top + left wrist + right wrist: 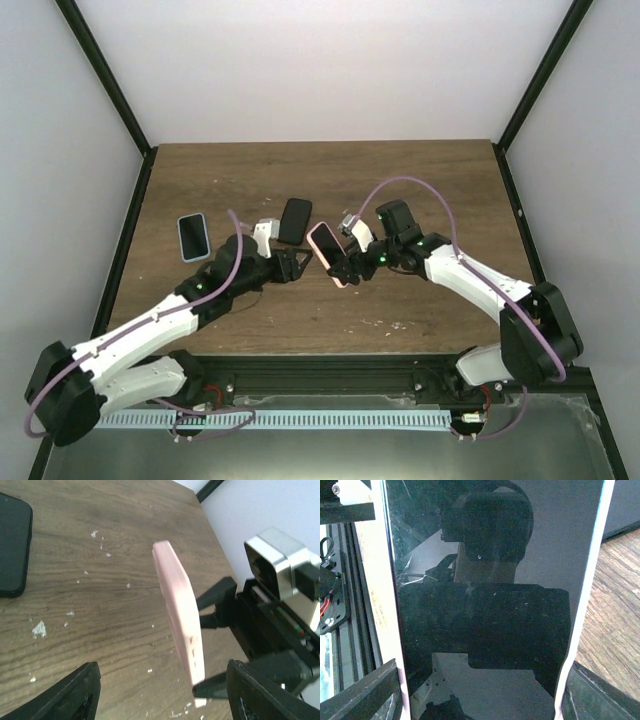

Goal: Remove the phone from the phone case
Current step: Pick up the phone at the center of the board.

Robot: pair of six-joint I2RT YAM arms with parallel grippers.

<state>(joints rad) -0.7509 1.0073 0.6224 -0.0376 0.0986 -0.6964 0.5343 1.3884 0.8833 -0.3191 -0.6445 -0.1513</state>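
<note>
Your right gripper [347, 268] is clamped across the width of the phone [490, 605], which sits in its pink phone case [180, 615] and is held on edge, its dark screen filling the right wrist view. Your left gripper [303, 262] stands wide and holds nothing, just beside the case at its 9 o'clock in the top view. Farther out on the wooden table [420, 180], a black phone [295, 220] lies at 12 o'clock of the left gripper and a blue-cased phone [193, 237] at 10 o'clock.
</note>
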